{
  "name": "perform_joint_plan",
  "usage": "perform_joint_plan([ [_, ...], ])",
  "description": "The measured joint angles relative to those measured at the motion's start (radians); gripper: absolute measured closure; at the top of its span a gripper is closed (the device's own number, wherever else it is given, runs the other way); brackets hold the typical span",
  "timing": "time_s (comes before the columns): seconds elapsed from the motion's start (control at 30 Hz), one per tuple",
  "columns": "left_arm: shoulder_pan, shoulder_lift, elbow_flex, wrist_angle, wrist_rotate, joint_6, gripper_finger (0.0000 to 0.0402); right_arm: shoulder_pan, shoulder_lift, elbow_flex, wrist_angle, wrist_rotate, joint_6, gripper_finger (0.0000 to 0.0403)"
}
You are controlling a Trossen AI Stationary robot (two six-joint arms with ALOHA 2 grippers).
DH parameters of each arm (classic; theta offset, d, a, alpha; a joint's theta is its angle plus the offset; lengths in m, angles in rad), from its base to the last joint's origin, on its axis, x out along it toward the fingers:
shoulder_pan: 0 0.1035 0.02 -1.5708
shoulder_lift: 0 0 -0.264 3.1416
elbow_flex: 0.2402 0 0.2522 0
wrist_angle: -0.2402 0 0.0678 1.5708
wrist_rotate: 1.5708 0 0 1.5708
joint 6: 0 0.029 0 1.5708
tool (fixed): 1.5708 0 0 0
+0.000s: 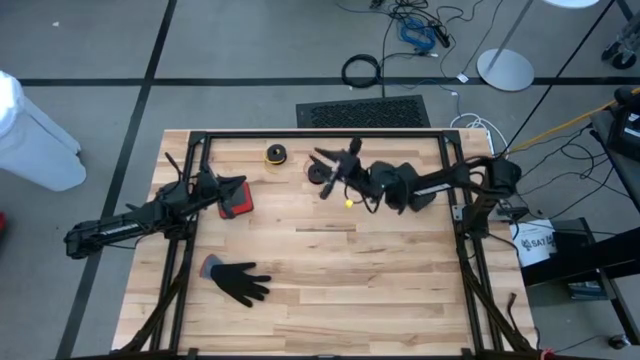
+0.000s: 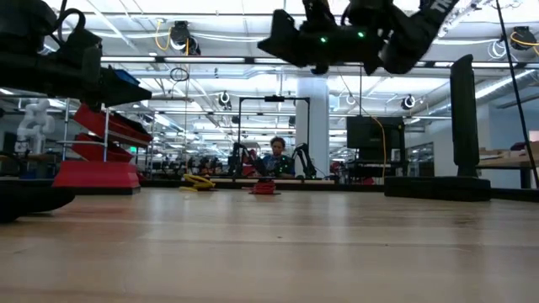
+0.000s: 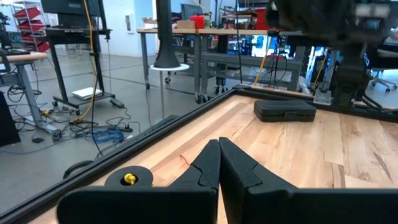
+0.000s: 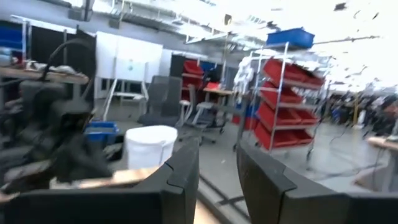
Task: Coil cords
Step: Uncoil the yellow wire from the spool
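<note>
A: Where do we find the cords?

B: Both lie near the table's (image 1: 400,300) far edge. The yellow-orange cord (image 1: 275,154) sits close to that edge, left of its middle, as a small round bundle. The red cord (image 1: 316,176) lies just to its right, a little farther in from the edge.

A: Which way do they point?

B: We see no long axis on the yellow-orange one. It is wound into a compact ring and looks much the same in every direction. The red one is partly under the right arm, so we cannot tell its lie.

A: And the grippers?

B: The right gripper (image 1: 335,165) hangs over the red cord, well off the wood to judge from the low view. Its jaws stand apart, and we see nothing between them. The left gripper (image 1: 215,188) waits near the left edge with its fingers (image 3: 205,163) pressed together, just beside a red and black object (image 1: 238,200).

A: So which step are we on?

B: We judge the yellow-orange cord done and the red one in hand. The next move calls for the right gripper to descend straight onto the bundle and close on a loose strand, not the whole heap. The black glove (image 1: 238,281), toward the near left corner, lies well apart and plays no part.
</note>
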Motion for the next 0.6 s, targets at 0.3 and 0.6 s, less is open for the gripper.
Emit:
perform_joint_plan([
  [0.3,0.000,0.000,0.000,0.000,0.000,0.000,0.0396,-0.071,0.005,0.300,-0.433,-0.005,-0.084,0.0310],
  [0.6,0.000,0.000,0.000,0.000,0.000,0.000,0.0396,-0.168,0.093,0.589,-0.983,-0.105,-0.084,0.0310],
])
